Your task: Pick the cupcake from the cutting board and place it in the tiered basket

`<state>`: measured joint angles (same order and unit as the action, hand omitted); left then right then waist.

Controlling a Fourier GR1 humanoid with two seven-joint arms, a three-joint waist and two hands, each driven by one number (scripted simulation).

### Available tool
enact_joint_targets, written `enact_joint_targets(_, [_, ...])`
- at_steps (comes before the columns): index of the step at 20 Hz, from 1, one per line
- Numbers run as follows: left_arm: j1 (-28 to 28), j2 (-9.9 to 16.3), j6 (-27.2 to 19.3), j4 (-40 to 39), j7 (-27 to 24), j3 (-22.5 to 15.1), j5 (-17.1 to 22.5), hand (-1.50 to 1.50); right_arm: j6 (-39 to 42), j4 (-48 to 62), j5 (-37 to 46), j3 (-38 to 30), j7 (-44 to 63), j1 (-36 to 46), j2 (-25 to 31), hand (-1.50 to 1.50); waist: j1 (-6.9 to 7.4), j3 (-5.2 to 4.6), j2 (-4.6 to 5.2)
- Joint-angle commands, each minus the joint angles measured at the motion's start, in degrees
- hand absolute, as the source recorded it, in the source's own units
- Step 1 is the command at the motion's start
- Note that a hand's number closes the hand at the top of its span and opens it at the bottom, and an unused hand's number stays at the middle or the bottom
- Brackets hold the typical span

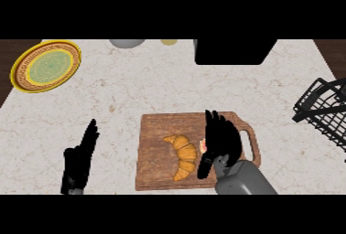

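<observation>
A wooden cutting board (157, 132) lies on the marble counter in the lower middle of the head view. On it rests a golden croissant (181, 151). Just right of the croissant a small pink sliver of the cupcake (203, 146) shows; my right hand (219, 137) hangs over the board and hides the remainder. Its fingers point away from me and look mostly straight, with the thumb low beside the croissant. The black wire tiered basket (326, 112) stands at the right edge. My left hand (79, 157) rests open at the lower left, fingers up.
A yellow-rimmed plate with a green centre (46, 66) sits at the far left back. A large black object (233, 51) stands at the back centre, with a grey round item (127, 43) and a small yellow one (168, 42) beside it.
</observation>
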<state>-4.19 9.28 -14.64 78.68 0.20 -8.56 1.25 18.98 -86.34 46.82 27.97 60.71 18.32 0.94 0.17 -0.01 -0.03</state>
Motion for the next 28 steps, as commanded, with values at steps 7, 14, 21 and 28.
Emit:
enact_joint_targets(7, [-2.34,-1.22,-0.43,5.08,3.18,-0.83,-1.73,0.0,0.03,6.06,2.08,-3.01,0.19,-2.74,-0.89,-1.5,0.09,0.03,0.0])
enact_joint_targets(14, [-2.71,-3.32,0.73,1.8,0.14,0.02,-3.18,0.0,-2.81,10.21,2.55,-2.07,-3.24,-0.32,-0.92,1.5,0.1,0.02,0.03])
enact_joint_targets(21, [2.45,-1.15,3.62,-2.71,-0.24,4.13,-2.16,0.0,-8.03,17.9,9.98,-0.42,-13.22,1.37,-0.56,1.5,0.09,0.01,0.11])
enact_joint_targets(28, [-4.53,-1.85,1.9,2.93,0.32,3.35,-2.53,0.0,-12.92,-0.34,9.24,-4.24,-14.32,-11.26,12.62,1.5,-2.37,0.04,-0.63])
